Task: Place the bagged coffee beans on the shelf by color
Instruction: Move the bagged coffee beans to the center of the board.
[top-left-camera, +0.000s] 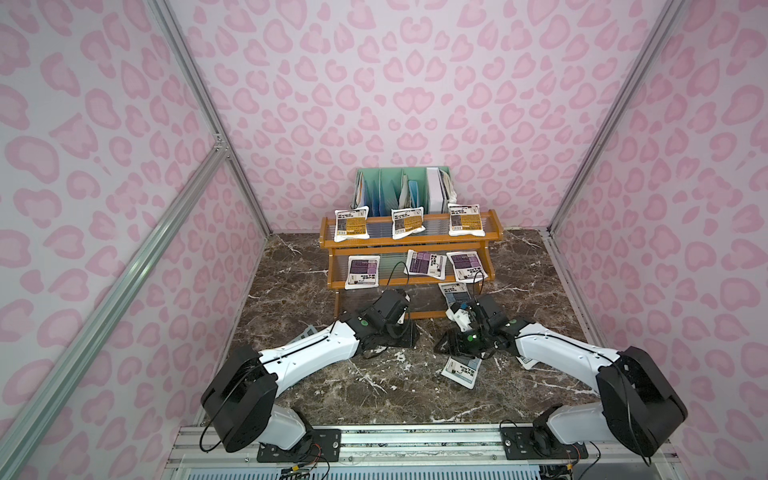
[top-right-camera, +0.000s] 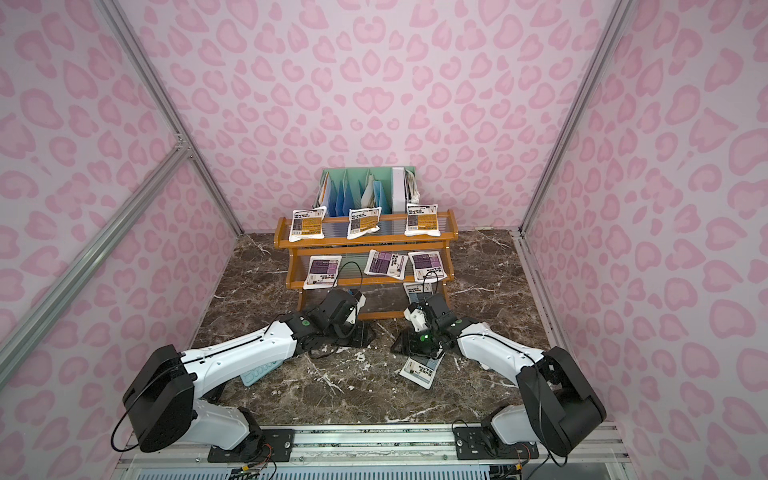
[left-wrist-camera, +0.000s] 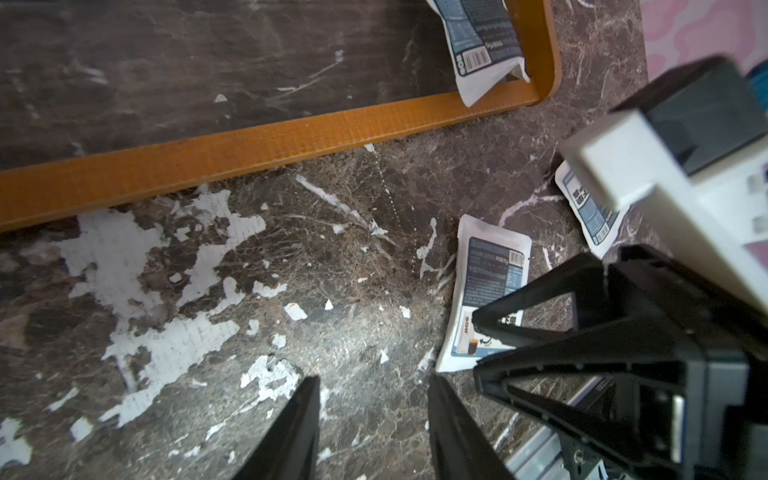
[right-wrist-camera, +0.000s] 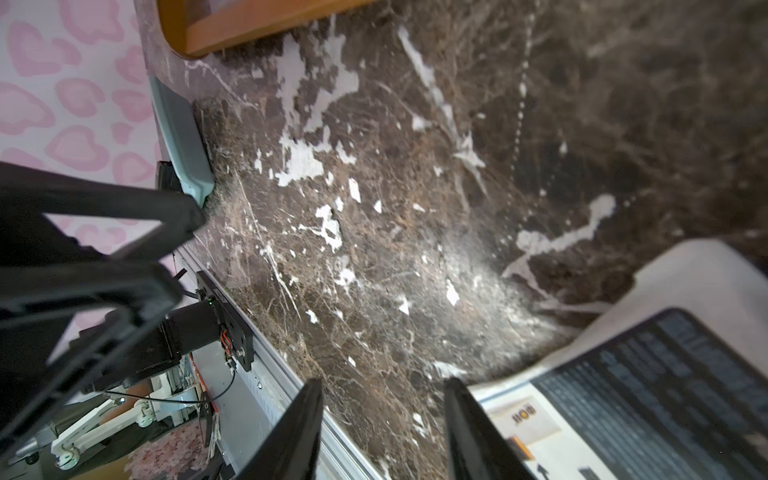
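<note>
The shelf (top-left-camera: 415, 240) stands at the back of the marble table. Three orange bagged coffee beans (top-left-camera: 351, 224) lie on its top tier and three purple ones (top-left-camera: 426, 264) on the middle tier. One grey-blue pouch (top-left-camera: 454, 293) rests on the bottom tier. A second grey-blue pouch (top-left-camera: 461, 371) lies on the table just below my right gripper (right-wrist-camera: 384, 386), which is open; the pouch (right-wrist-camera: 665, 374) sits beside one finger, not between them. A third pouch (left-wrist-camera: 586, 212) peeks out from under the right arm. My left gripper (left-wrist-camera: 374, 386) is open over bare marble near the shelf's front rail.
A mint-green file organizer (top-left-camera: 403, 187) with papers stands behind the shelf. A light-blue calculator (top-right-camera: 259, 372) lies under the left arm. The two grippers hang close together in front of the shelf. Pink patterned walls close in both sides, and a metal rail runs along the front edge.
</note>
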